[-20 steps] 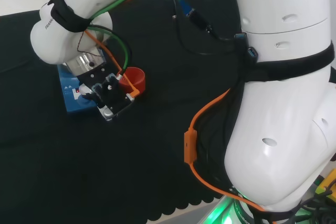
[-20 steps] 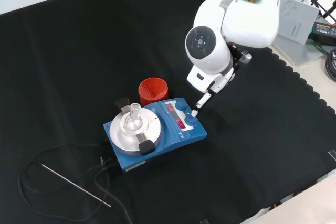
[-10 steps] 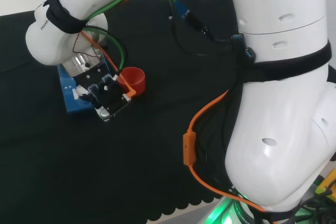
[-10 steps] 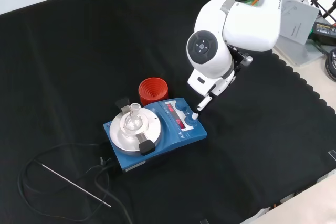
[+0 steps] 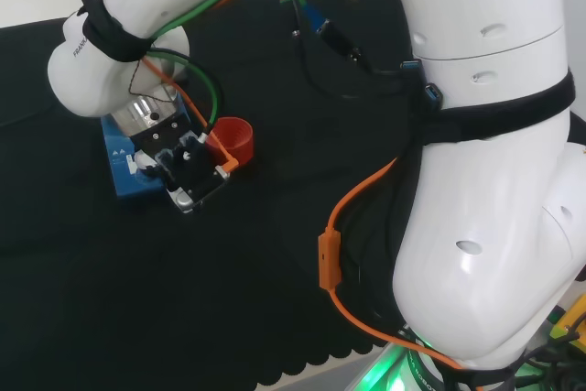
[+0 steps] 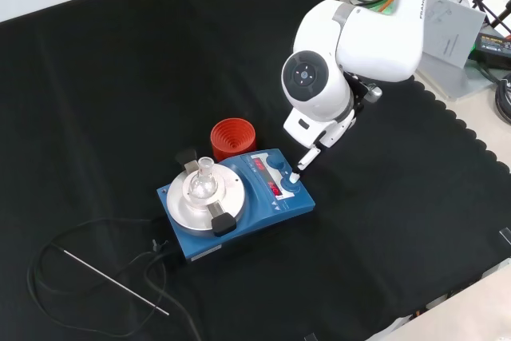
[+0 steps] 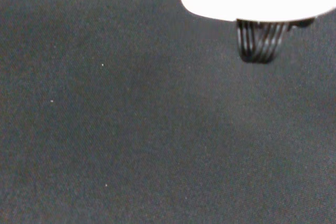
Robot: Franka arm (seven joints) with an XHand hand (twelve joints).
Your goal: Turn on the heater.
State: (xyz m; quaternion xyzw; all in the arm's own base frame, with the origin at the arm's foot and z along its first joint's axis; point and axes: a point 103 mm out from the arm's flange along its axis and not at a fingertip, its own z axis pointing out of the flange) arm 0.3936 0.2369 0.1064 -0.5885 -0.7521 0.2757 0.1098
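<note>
blue heater (image 6: 239, 201) on the black cloth (image 6: 120, 77), left of centre and fairly near in the front view, round metal plate on its left half, control panel with knobs (image 6: 281, 172) on its right half. small glass flask (image 6: 200, 182) upright on the plate. red ribbed ring (image 6: 232, 138) just beyond the heater, close to its far edge. thin metal rod (image 6: 116, 282) and a black cable (image 6: 56, 255) near left, well apart from the panel.

hand (image 6: 307, 154) down from the far right, one straight finger extended, white tip just over the right-hand knob; touching or hovering, cannot tell. nothing held; in the head view the hand (image 5: 183, 167) over the heater's right end, other fingers seemingly tucked.

risks from here, as judgement only: tip landing beside the knob and sliding off onto the cloth, from a slightly wrong aim; pushing sideways instead of down and shoving the whole heater, enough to tip the flask off its plate; pressing the wrong control, since two knobs sit close together; arm link hiding the panel from the head view, so a miss hard to catch.
</note>
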